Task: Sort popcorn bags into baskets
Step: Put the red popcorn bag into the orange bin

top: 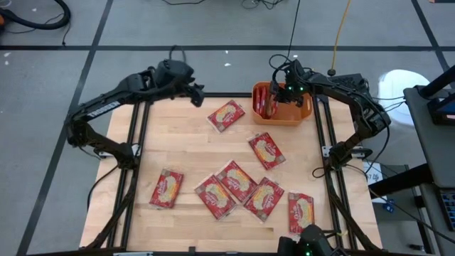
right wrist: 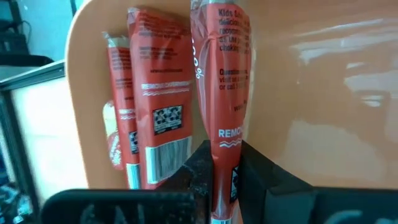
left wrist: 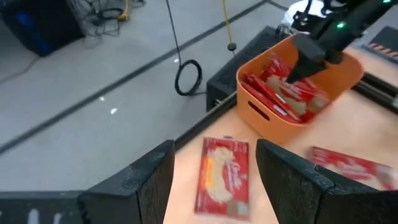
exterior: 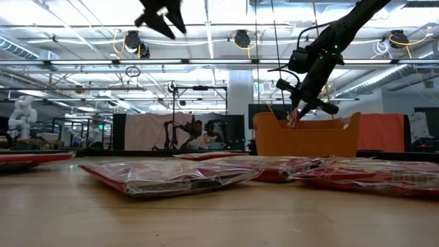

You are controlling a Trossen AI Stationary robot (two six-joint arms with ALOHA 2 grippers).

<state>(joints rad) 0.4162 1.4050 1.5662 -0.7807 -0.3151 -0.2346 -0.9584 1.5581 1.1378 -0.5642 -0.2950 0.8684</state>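
Note:
Several red popcorn bags lie flat on the wooden table, among them one (top: 226,115) at the far middle, one (top: 266,151) and a cluster (top: 237,186) near the front. The orange basket (top: 304,114) stands at the far right with a few bags (right wrist: 158,93) on edge inside. My right gripper (top: 274,96) hangs over the basket, shut on one bag (right wrist: 225,81) that reaches down into it. My left gripper (left wrist: 214,152) is open and high above the far-middle bag (left wrist: 222,177); it also shows in the low view (exterior: 164,17). My right gripper pinches one end of the popcorn bag (right wrist: 224,163) between its two fingers, with the bag seen edge-on and bowed along its length. The fingers slant down from above the basket. The bag hangs below them inside the basket, beside the other standing bags; whether its lower end touches the floor I cannot tell.
Black rails (top: 135,142) run along the table's left and right sides. The basket's left half is taken by standing bags; its right half (right wrist: 323,93) is bare orange. Bare wood (top: 178,135) lies at the table's left middle.

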